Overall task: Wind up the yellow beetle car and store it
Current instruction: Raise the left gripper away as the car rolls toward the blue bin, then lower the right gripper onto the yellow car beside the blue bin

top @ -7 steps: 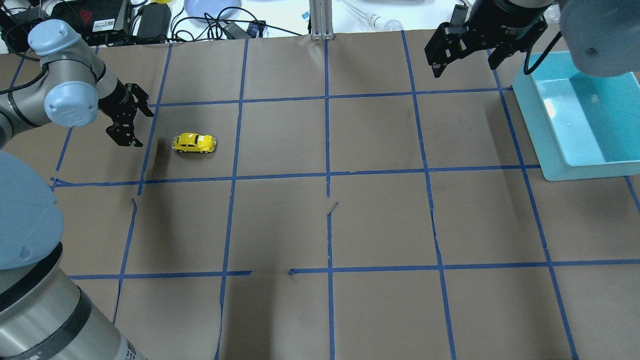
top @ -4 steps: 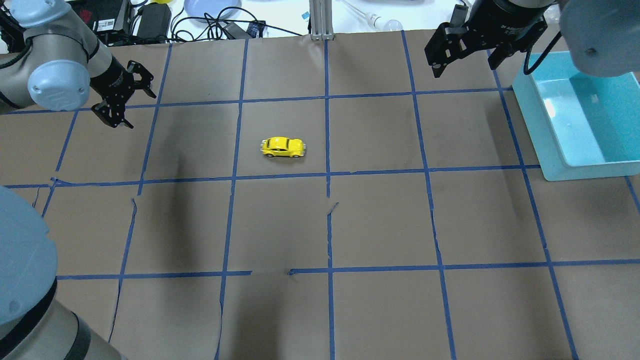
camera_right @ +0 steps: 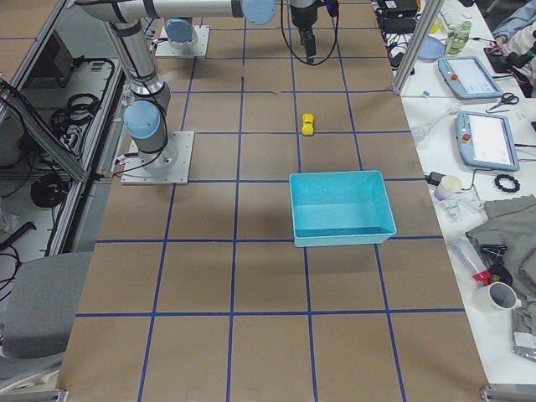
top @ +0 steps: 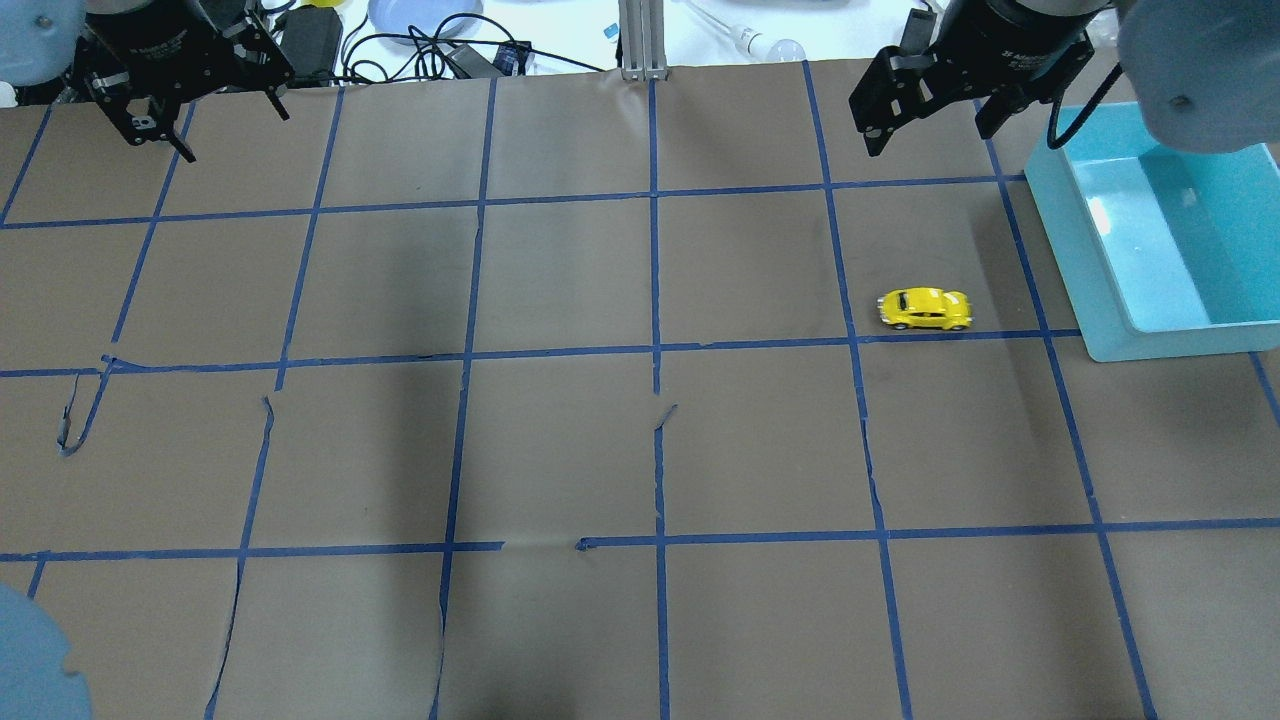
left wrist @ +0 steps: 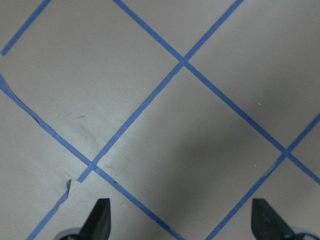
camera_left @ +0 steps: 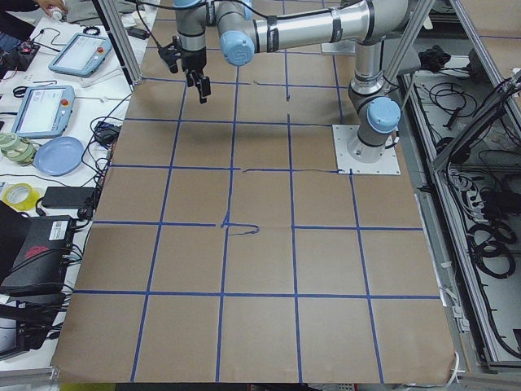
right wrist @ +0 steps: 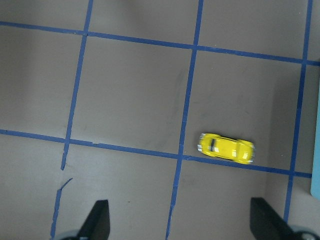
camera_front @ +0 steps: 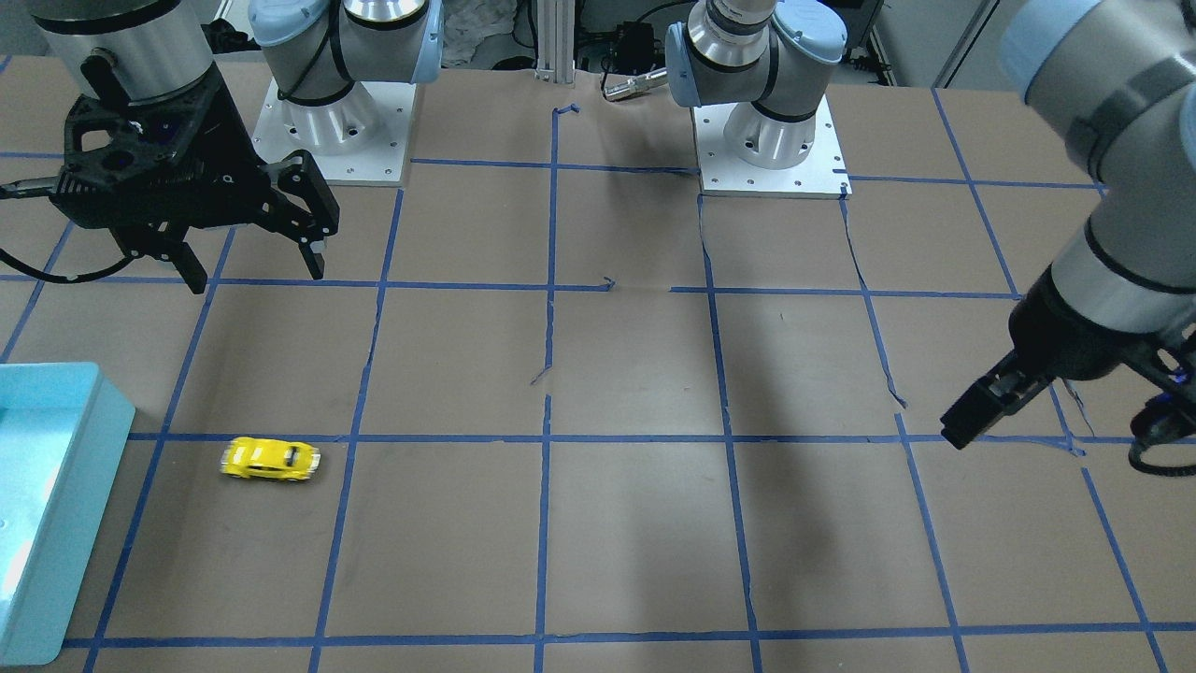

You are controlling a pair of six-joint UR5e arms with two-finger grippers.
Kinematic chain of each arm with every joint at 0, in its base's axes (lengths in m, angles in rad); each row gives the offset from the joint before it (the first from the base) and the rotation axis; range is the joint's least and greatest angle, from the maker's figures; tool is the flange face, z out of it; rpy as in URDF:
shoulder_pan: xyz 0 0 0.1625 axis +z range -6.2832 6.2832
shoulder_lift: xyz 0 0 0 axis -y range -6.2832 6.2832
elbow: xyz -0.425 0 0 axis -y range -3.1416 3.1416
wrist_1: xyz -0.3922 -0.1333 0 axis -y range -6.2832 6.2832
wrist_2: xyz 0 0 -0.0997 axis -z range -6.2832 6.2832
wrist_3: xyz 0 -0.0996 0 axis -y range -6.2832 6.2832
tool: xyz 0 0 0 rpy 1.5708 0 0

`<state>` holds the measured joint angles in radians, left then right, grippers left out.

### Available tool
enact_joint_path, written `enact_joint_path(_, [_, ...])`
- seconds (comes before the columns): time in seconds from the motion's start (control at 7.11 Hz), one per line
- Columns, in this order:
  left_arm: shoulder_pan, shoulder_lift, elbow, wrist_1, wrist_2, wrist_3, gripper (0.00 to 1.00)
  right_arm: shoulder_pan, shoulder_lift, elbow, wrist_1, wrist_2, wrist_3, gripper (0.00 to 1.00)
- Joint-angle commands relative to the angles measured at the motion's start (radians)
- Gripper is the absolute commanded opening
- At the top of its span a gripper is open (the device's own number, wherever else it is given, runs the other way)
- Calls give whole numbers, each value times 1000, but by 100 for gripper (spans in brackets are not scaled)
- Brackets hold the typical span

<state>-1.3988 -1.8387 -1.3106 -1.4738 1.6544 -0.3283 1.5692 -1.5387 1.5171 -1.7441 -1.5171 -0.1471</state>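
Two claws are standing wide and holding nothing. The right claw (top: 925,120) is hanging above the far part of the counter (top: 560,450), and the left claw (left wrist: 181,210) is hanging over bare paper at the far left corner, well apart from the work.

The yellow beetle car (top: 925,309) is sitting on its wheels on the counter, just beside a blue tape line (top: 950,338). It is near the teal bin (top: 1180,340) but not touching it. It is lying below the right claw, with its length running toward the bin wall. In the right wrist view its outline is smearing slightly, so I am judging that it is rolling or only just settling.

Nothing is gripping the car, so I am reading the winding step as finished and the storing step as beginning. The next move is falling to the right claw. It is needing the car at rest, then a descent with the fingers straddling the narrow sides of the body. A gentle closure, a lift and a short carry over the bin rim are following from that.
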Motion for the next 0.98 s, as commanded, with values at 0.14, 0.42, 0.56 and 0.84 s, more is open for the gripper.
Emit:
enact_joint_path(0.14, [-28, 42, 7, -103, 5, 127, 100, 0, 5, 3, 3, 12, -9, 100])
enact_joint_path(0.42, [-66, 76, -28, -164, 7, 276, 100, -29, 54, 25, -35, 18, -282, 100])
enact_joint_path(0.56, [-78, 91, -38, -175, 4, 276, 100, -78, 77, 38, -23, 20, -507, 100])
enact_joint_path(0.84, [-149, 105, -41, -174, -2, 261, 100, -151, 141, 60, -29, 8, -1032, 100])
